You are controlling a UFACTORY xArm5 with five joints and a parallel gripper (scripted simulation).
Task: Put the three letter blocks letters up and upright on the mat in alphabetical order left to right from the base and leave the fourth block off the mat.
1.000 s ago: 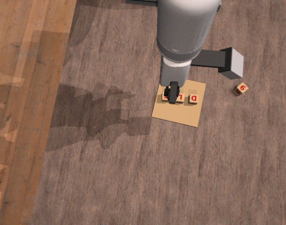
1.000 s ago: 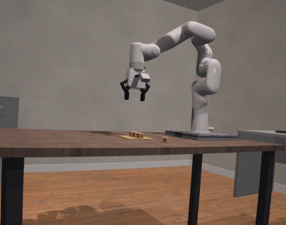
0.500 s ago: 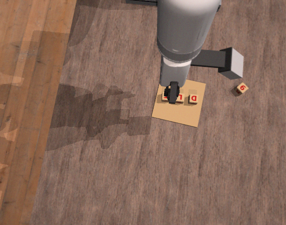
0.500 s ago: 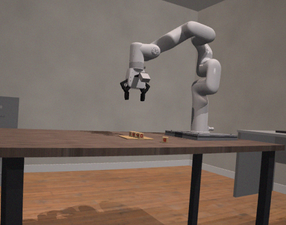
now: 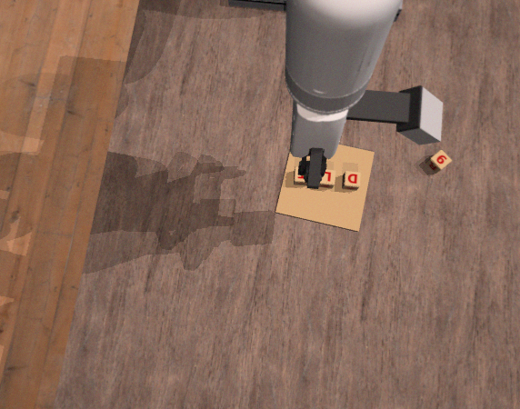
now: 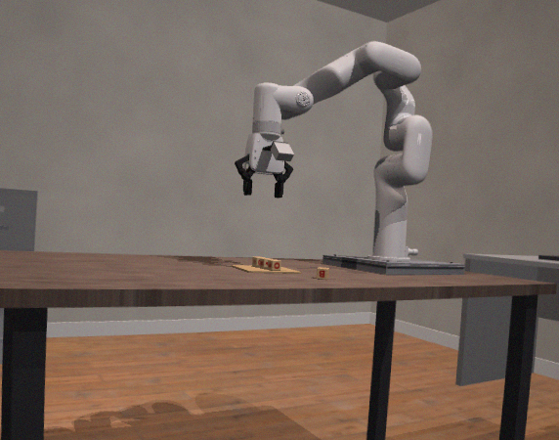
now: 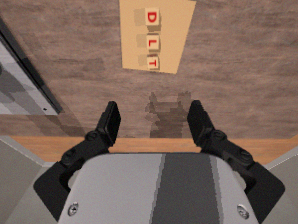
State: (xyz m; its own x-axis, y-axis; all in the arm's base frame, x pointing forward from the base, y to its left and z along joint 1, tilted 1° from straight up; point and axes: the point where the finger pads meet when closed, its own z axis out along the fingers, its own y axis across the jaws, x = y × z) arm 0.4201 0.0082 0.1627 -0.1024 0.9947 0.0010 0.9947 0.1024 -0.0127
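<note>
Three tan blocks lie in a straight row on the tan mat (image 5: 325, 191), letters on top: the D block (image 5: 352, 179), the L block (image 5: 325, 177) and the T block, the last two partly hidden by my arm. In the wrist view the D block (image 7: 151, 16), the L block (image 7: 152, 42) and the T block (image 7: 153, 63) stand close together on the mat (image 7: 156, 31). The fourth block (image 5: 439, 160), showing a 9, lies on the table off the mat. My gripper (image 6: 263, 188) is open and empty, high above the table; it also shows in the wrist view (image 7: 156, 120).
The robot base plate (image 6: 392, 264) sits at the table's far right. A grey side table (image 6: 519, 274) stands beyond the table's right end. The fourth block also shows right of the mat in the side view (image 6: 322, 273).
</note>
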